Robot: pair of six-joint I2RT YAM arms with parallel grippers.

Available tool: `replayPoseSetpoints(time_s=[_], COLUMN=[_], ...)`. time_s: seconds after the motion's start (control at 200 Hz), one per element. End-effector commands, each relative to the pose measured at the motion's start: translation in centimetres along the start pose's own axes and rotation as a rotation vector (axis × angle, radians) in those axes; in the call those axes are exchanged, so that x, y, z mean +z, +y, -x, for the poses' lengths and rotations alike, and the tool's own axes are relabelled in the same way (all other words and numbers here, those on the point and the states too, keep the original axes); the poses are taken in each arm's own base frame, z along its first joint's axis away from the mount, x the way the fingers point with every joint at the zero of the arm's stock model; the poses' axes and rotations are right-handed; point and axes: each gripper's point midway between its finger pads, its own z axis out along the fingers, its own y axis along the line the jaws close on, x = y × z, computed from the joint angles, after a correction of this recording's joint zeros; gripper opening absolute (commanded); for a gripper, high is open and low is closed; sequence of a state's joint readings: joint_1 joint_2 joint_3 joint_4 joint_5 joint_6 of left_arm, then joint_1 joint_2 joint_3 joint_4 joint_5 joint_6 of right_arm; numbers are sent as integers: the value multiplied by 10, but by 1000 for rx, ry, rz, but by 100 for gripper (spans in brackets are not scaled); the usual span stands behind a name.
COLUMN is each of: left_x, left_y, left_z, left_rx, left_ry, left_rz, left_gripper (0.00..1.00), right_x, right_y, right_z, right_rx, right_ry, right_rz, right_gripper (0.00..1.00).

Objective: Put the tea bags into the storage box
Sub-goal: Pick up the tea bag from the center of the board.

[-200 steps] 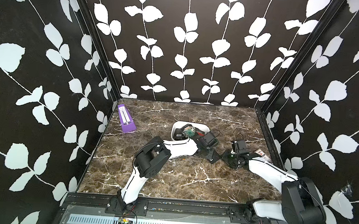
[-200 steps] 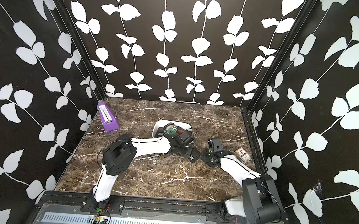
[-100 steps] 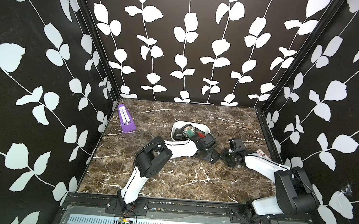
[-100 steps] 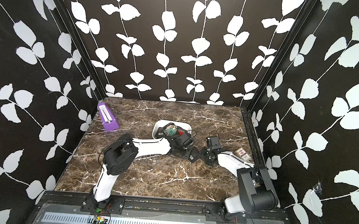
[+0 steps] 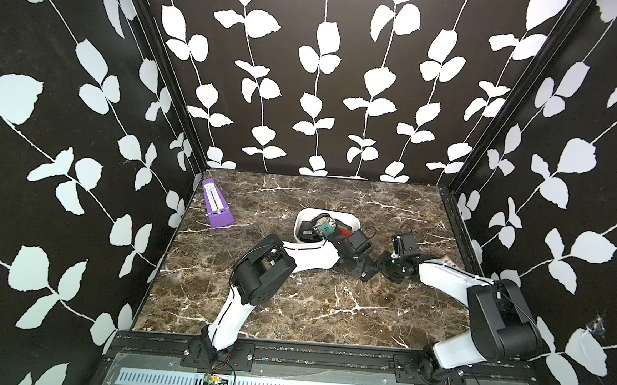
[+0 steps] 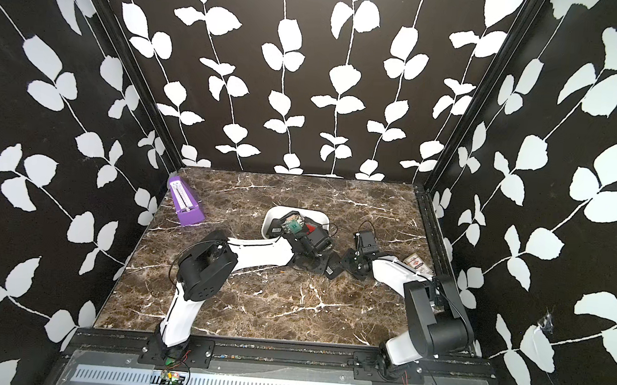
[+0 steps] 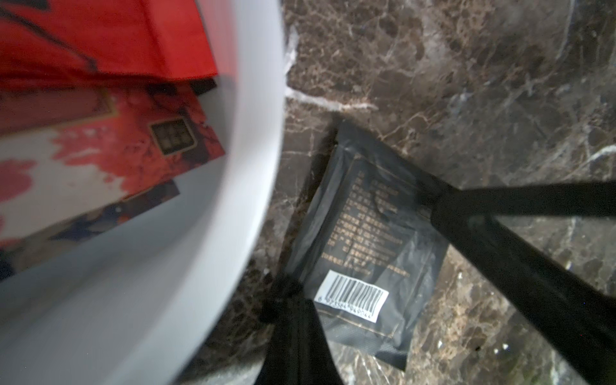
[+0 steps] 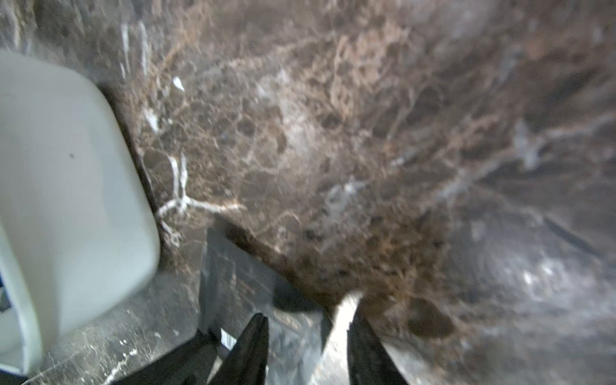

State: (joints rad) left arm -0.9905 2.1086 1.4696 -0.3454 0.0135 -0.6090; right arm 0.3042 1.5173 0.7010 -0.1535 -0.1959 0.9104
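Observation:
The white storage box sits mid-table with red and black tea bags inside. One black tea bag with a white barcode label lies flat on the marble just outside the box wall; in a top view it shows as a dark diamond. My left gripper is shut, its tip touching that bag's edge beside the barcode. My right gripper reaches in from the right, jaws apart, over the bag's far corner. One of its fingers rests on the bag.
A purple metronome stands at the back left. A white-and-red card-like pack lies by the right wall behind the right arm. Both wrists crowd together just in front of the box.
My right arm has swung left, bringing its gripper up to the black tea bag, and its jaws have narrowed slightly. The left arm has stayed put.

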Motion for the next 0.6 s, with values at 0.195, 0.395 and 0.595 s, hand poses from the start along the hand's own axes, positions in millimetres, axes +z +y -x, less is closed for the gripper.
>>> replayPoseSetpoints(time_s=[0.195,0.395,0.595], left_x=[13,11,-3], left_y=[13,12,2], left_z=[-22,-22,-12], left_rx=[13,15,14], left_ry=[63,64,37], left_rz=[42,38,4], left_gripper=[0,0,0], right_x=[9,10,-6], right_y=[-5,-4,6], right_z=[3,4,12], right_rx=[-5,-17,-53], right_ry=[-9,-14,-47], right_rz=[-12,-7,7], right_gripper=[17,0,0])
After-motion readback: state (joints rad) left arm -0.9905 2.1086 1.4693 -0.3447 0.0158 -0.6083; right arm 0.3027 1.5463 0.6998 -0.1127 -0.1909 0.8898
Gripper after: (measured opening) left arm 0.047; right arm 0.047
